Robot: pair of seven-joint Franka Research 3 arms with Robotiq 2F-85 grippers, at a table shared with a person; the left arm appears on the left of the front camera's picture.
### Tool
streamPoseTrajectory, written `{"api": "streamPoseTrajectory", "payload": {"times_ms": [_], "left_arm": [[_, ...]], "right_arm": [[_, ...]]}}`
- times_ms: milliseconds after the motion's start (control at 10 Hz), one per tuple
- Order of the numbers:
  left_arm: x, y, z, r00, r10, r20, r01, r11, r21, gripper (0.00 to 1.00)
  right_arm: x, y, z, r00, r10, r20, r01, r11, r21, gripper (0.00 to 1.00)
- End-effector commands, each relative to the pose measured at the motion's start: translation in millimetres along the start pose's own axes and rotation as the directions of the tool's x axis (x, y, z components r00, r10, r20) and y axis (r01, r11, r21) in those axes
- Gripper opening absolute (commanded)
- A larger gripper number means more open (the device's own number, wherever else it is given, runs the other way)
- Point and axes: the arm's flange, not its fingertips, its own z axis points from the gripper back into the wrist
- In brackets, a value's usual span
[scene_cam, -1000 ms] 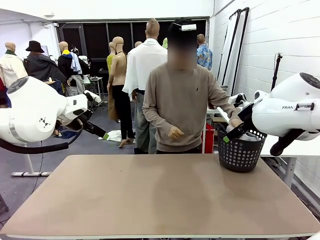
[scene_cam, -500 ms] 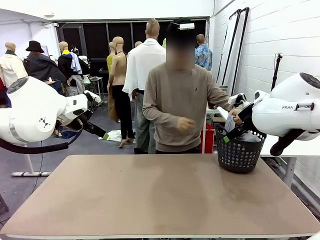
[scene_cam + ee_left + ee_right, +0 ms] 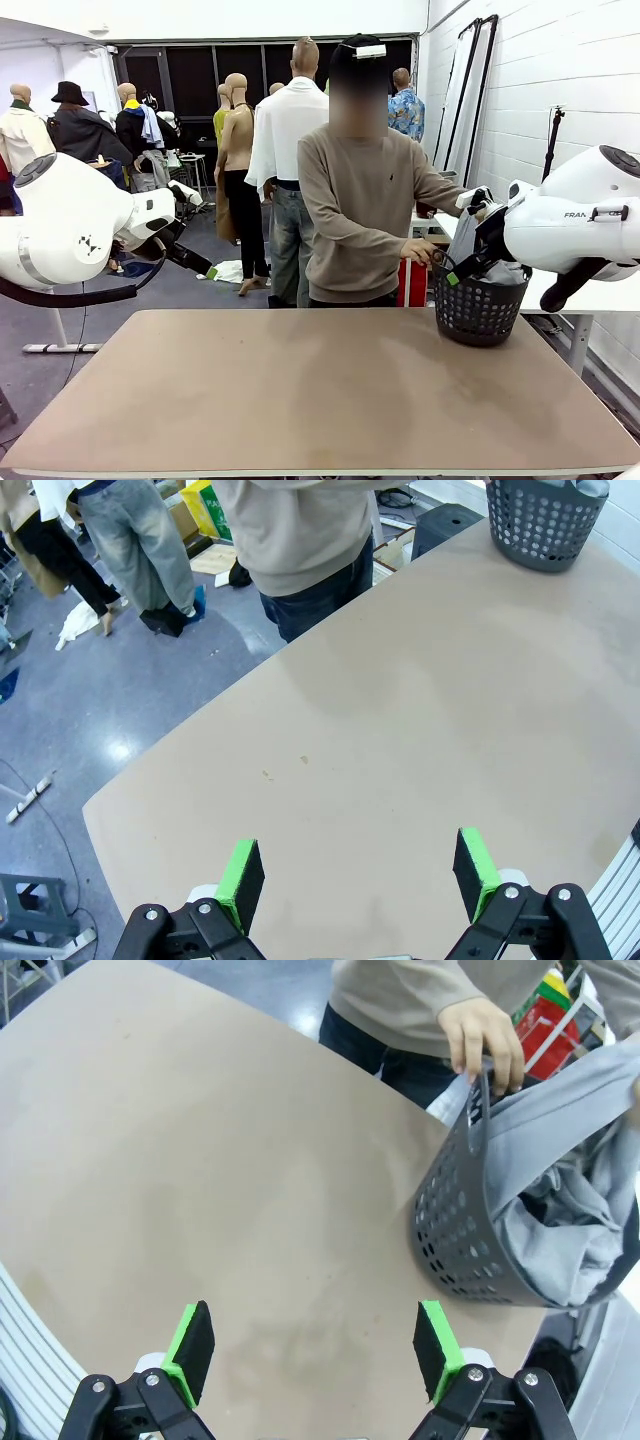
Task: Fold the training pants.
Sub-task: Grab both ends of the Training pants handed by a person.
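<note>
Light grey jersey, soft and bunched: the training pants (image 3: 565, 1195) sit mostly inside a dark grey perforated plastic basket (image 3: 450, 1230), ahead of the right gripper (image 3: 312, 1348) and off to its right. One hand of the person (image 3: 485, 1035) clasps the basket's rim. That hold is probably there to steady the basket while the cloth is pulled out, since a garment cannot be folded until it lies flat.

The right gripper hangs above the bare tan counter (image 3: 200, 1160) with its green pads spread wide and nothing between them. The left gripper (image 3: 355, 872) is parted just as wide and is also empty. For this gripper the basket is far ahead and to the right, well apart from it. Both seem to be kept back to leave the counter free for the pants.

The right wrist view looks down into the basket, so it shows the folds of jersey and the fingers on the rim. The left wrist view gives the basket's outer wall from afar and a long stretch of bare counter. The front view adds that a length of grey cloth rises above the rim, towards the person's other hand (image 3: 483, 210).
</note>
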Motion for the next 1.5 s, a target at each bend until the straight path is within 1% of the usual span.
{"api": "streamPoseTrajectory", "payload": {"times_ms": [0,1400], "left_arm": [[0.1,-0.1,0.1,1.0,0.001,0.003,-0.001,1.0,-0.005,1.0],[0.1,-0.1,0.1,1.0,0.001,0.003,-0.001,1.0,-0.005,1.0]], "right_arm": [[-0.1,0.3,-0.3,1.0,0.001,0.0,-0.001,1.0,0.006,1.0],[-0.1,0.3,-0.3,1.0,0.001,0.0,-0.001,1.0,0.006,1.0]]}}
